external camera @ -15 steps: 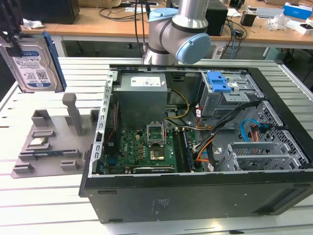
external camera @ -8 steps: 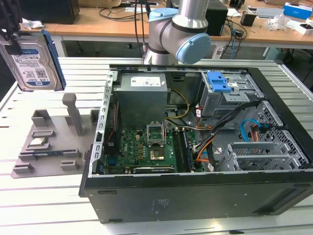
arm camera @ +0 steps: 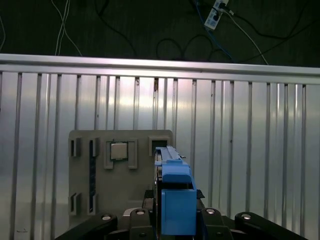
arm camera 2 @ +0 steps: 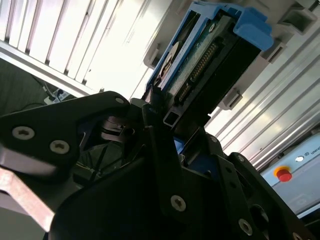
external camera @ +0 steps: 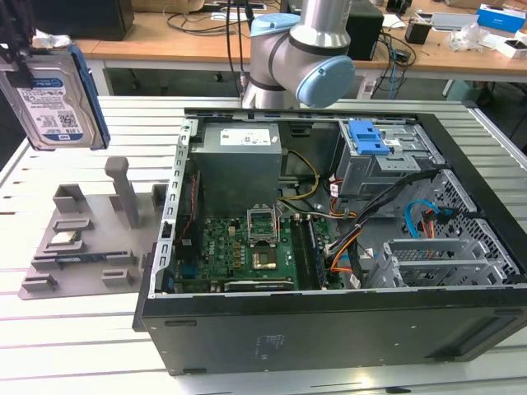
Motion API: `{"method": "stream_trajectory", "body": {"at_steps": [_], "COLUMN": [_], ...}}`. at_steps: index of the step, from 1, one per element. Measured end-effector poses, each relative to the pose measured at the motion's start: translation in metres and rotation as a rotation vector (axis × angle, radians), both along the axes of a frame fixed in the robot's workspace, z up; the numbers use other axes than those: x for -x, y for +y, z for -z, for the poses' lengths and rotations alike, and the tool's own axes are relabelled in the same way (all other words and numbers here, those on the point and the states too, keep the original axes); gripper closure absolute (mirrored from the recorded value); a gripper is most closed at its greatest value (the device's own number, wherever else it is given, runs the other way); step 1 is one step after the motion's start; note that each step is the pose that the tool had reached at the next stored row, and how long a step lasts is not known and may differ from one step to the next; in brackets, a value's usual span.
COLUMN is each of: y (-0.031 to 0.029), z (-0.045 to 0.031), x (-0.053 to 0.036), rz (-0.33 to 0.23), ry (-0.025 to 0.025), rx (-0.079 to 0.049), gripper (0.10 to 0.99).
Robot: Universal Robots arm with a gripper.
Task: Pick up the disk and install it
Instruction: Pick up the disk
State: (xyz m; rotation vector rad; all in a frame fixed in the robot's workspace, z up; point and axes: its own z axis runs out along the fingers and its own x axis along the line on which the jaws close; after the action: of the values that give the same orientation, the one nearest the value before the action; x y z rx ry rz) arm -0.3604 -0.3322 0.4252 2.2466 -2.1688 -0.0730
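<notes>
**The disk [external camera: 53,103] is in my end effector [external camera: 18,66], up off the counter [external camera: 66,329]**

In the exterior view, my end effector is clamped on the top edge of the disk at the exterior view's far left. The disk hangs upright with its white-and-blue label toward the camera and its blue bracket [external camera: 92,95] along the side. Below it on the slatted counter sits a grey fixture tray [external camera: 82,247]. To the exterior view's right of the tray lies the open computer case [external camera: 329,329]. The drive cage [external camera: 375,169] with its blue latch is in the far part of the case, well apart from the disk.

In the second wrist view, my black fingers [arm camera 2: 150,117] press on both faces of the disk [arm camera 2: 200,55]. Its connector row shows on the end facing the camera.

In the first wrist view, the disk [arm camera: 175,195] stands edge-on between my fingers [arm camera: 207,216], blue bracket foremost. Beyond it, the tray [arm camera: 120,185] lies flat on the counter [arm camera: 250,150], with a small square processor chip [arm camera: 118,150] seated in one pocket.
</notes>
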Motion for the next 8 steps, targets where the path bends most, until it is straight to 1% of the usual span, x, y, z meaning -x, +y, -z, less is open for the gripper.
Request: {"method": "stream_trajectory", "body": {"at_steps": [8], "y": [0.0001], "z": [-0.0059], "x": [0.0000], "rz": [0.000], "ry": [0.0000], "rx": [0.000], "gripper": [0.718]}}
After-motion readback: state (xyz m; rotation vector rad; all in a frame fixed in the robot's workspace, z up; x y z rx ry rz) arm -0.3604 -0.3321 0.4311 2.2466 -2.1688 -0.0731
